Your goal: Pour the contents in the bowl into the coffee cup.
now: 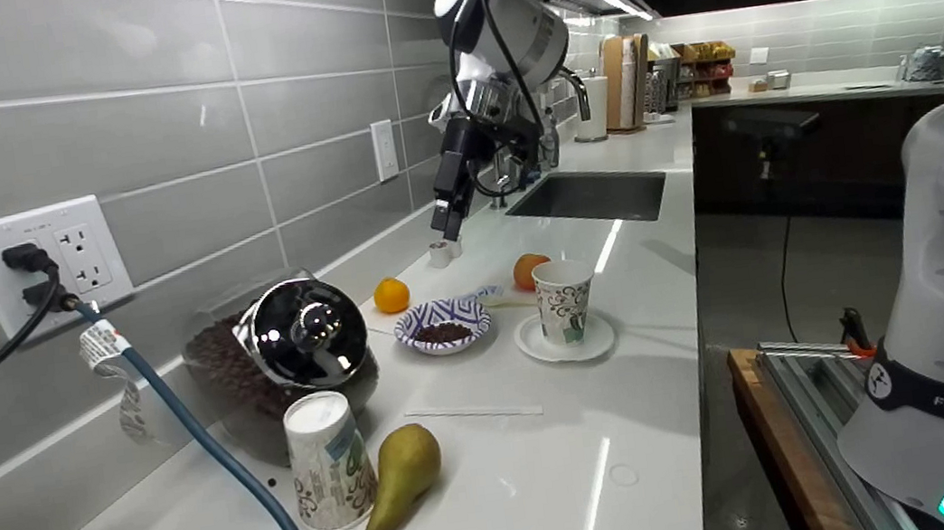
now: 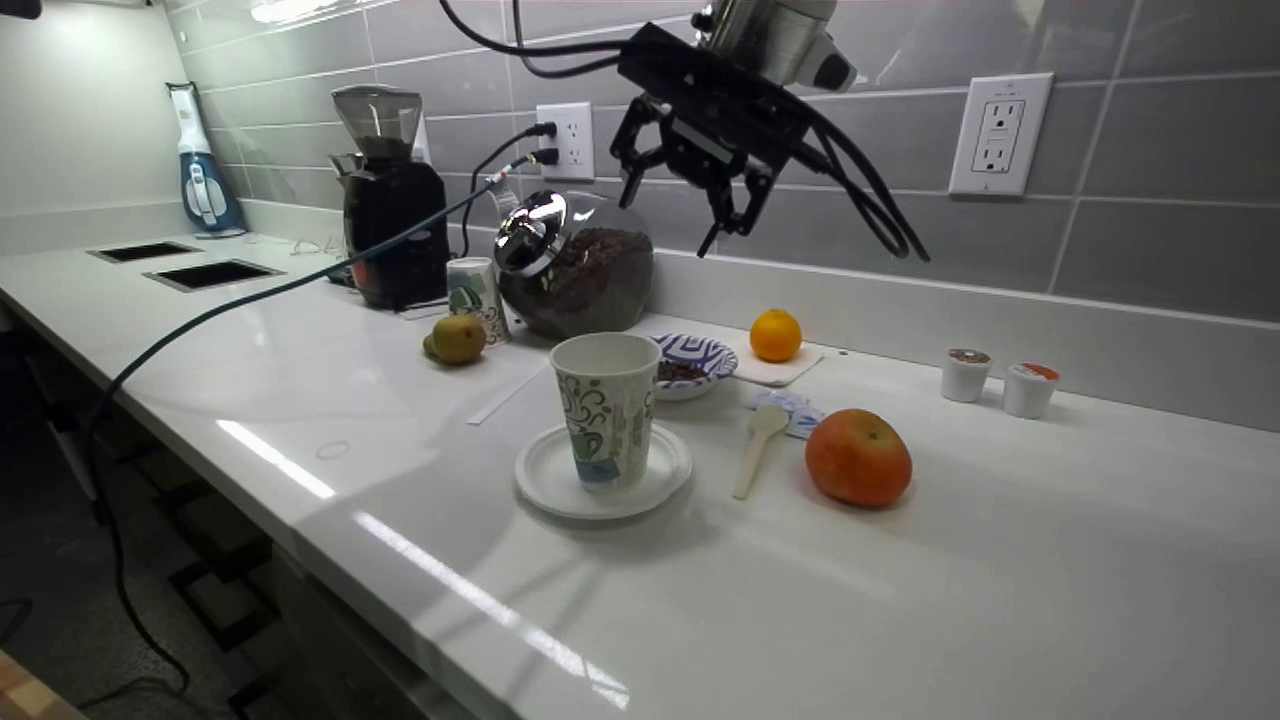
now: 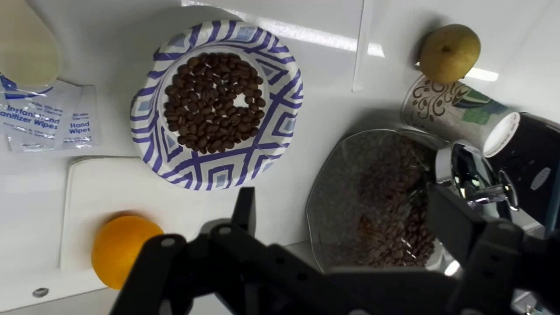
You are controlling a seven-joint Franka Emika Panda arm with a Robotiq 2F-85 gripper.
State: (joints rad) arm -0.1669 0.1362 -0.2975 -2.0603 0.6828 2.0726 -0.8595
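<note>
Tool (image 2: 668,225): fingers spread wide apart; hangs above the table (image 2: 1000,560).
Bowl (image 1: 442,311): upright on the table, left of the coffee cup (image 1: 563,300) in an exterior view.
Beans (image 3: 194,109): dark brown, lying in the bowl, its white base showing through in spots.
Coffee cup: paper, upright on the plate (image 1: 532,349).
Spoon (image 2: 757,450): pale, lying between the plate and a red-orange fruit (image 2: 858,458).
Orange (image 2: 776,336): far side, right of the bowl in an exterior view, on a white sheet (image 2: 802,368).
Jar (image 2: 615,285): clear, shiny lid (image 2: 532,235) slanted on its left side in an exterior view.
Pear (image 1: 406,474): near, just beside the upside-down cup (image 1: 328,475).
</note>
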